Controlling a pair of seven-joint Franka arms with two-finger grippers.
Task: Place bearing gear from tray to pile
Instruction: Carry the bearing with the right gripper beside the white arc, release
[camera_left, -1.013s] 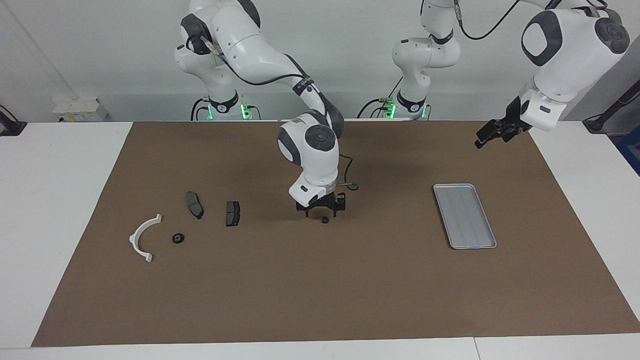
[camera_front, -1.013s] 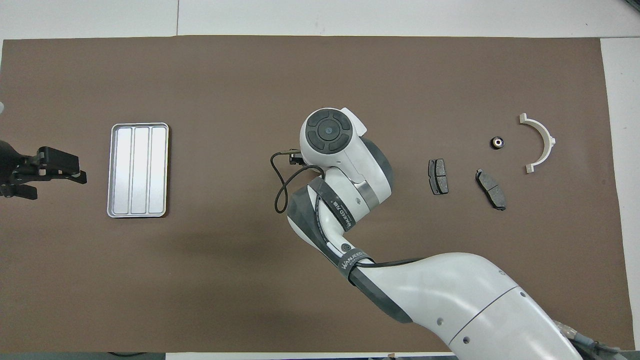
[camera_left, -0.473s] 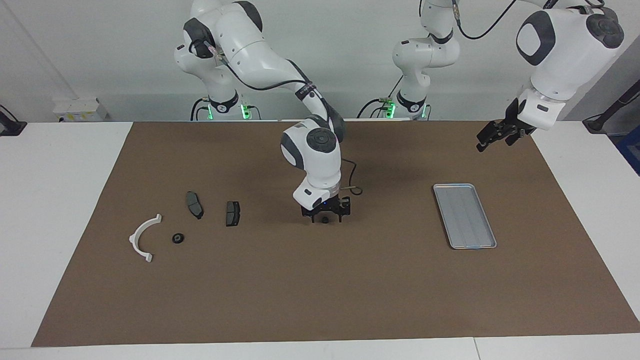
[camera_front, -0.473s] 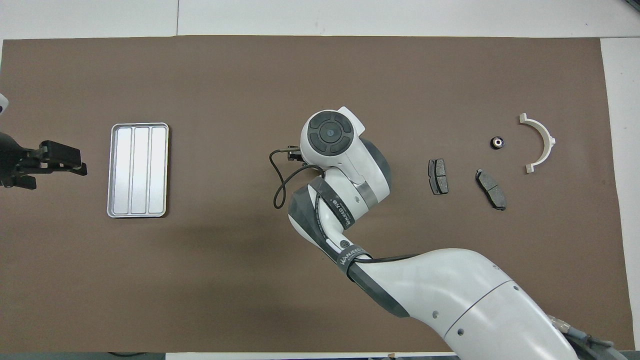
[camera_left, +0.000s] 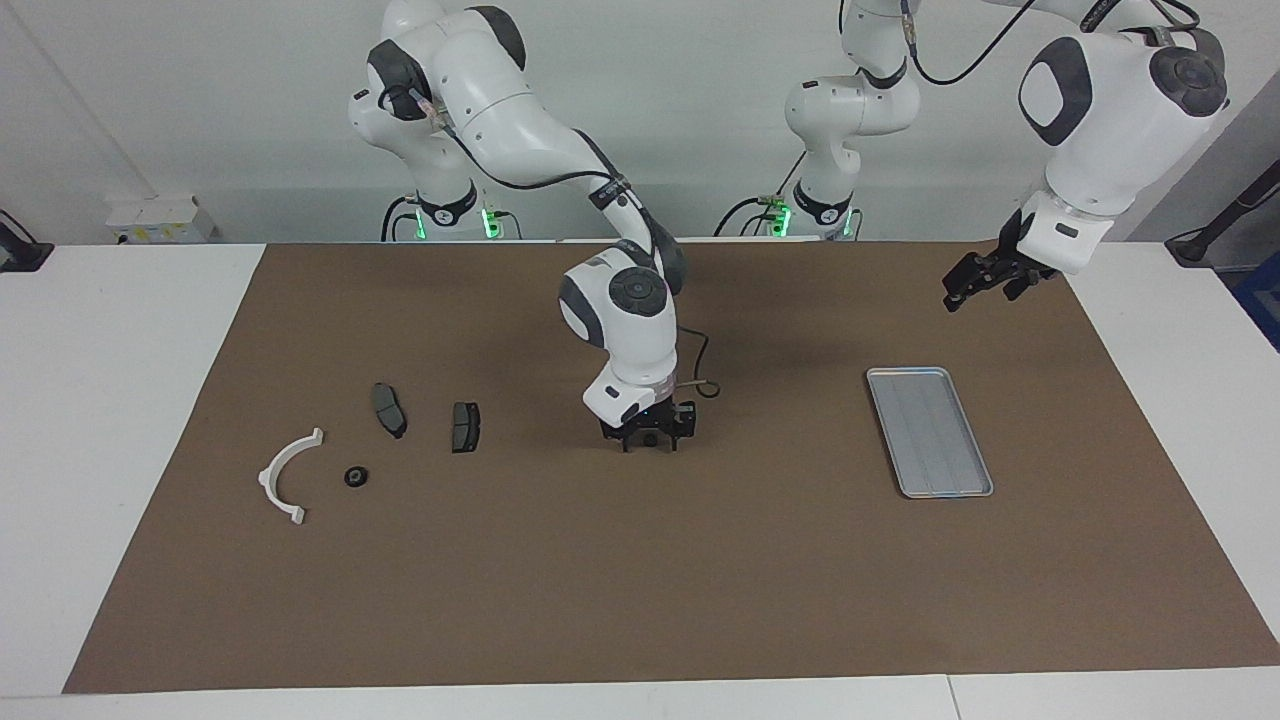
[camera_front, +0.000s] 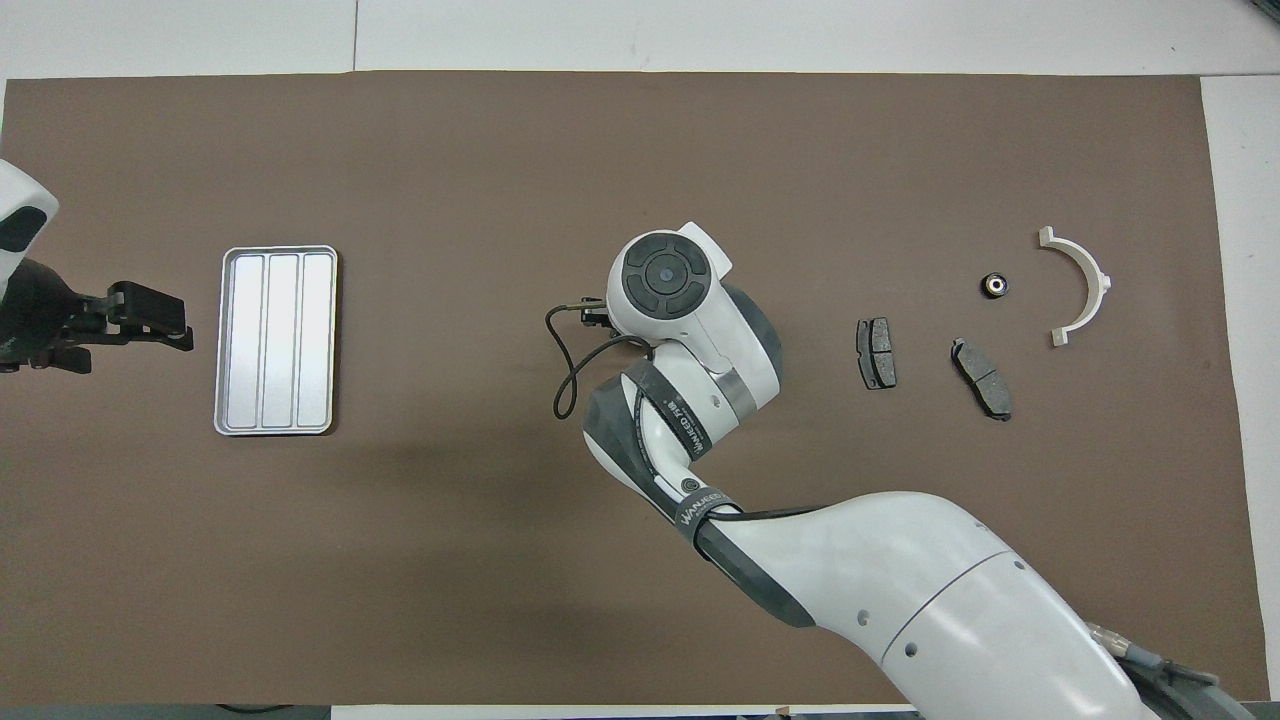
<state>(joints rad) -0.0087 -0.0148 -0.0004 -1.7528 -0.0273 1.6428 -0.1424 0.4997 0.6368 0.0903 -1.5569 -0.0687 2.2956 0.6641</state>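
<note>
Brown-covered tabletop (camera_left: 640, 600) | tray (camera_left: 929, 431) toward left-arm end, holding nothing | pile (camera_left: 380, 440) toward right-arm end, one bearing gear (camera_left: 354, 476) already there | right gripper (camera_left: 649, 437) low at mid-tabletop, fingers around second small dark gear, closure cannot be told | left gripper (camera_left: 975, 280) waits over tabletop beside tray | judged small, rigid, smooth: grip across rim.

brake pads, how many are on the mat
2: one brake pad nearer the right gripper, the other brake pad beside it toward the white half-ring. None seem hidden.
</note>
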